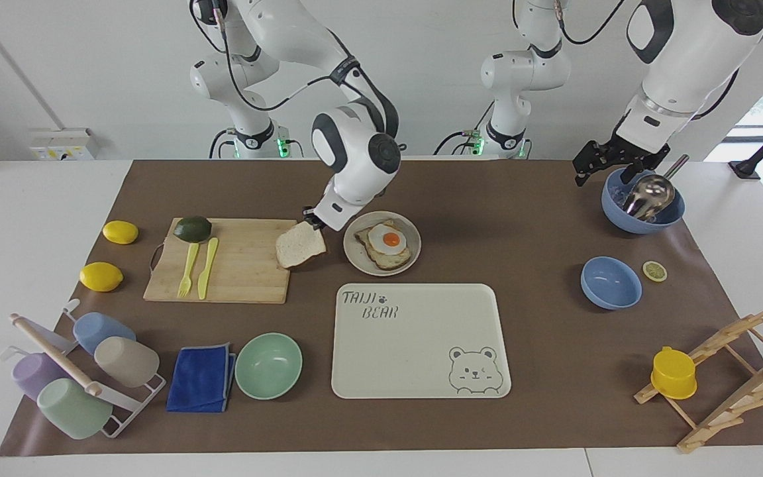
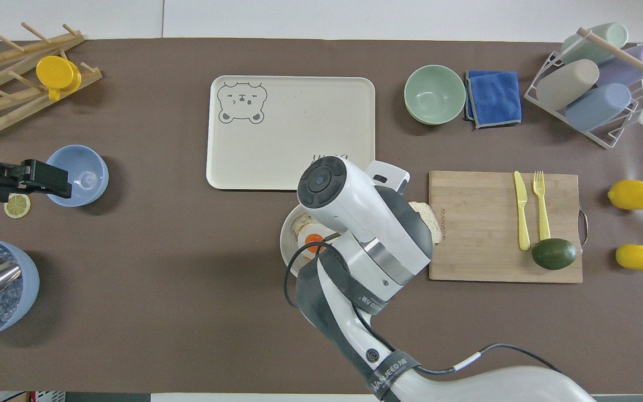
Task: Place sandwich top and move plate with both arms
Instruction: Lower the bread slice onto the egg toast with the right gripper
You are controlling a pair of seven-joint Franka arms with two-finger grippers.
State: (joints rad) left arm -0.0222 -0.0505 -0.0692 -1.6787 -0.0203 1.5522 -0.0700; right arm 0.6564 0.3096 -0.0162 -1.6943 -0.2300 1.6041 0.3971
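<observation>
My right gripper (image 1: 312,222) is shut on the sandwich top (image 1: 300,245), a pale bread slice with a brown crust. It hangs tilted in the air over the cutting board's (image 1: 236,265) end beside the plate (image 1: 352,255). The small round beige plate holds a toast slice with a fried egg (image 1: 389,242). In the overhead view the right wrist hides the gripper and most of the plate (image 2: 286,245); only an edge of the bread (image 2: 430,220) shows. My left gripper (image 1: 603,173) is open and empty, waiting above the table beside a blue bowl with a ladle (image 1: 643,199).
The cream bear tray (image 1: 421,344) lies farther from the robots than the plate. The board carries a yellow fork and knife (image 1: 198,267) and an avocado (image 1: 193,228). A mint bowl (image 1: 269,366), blue cloth (image 1: 201,377), second blue bowl (image 1: 610,283) and two lemons (image 1: 101,276) are around.
</observation>
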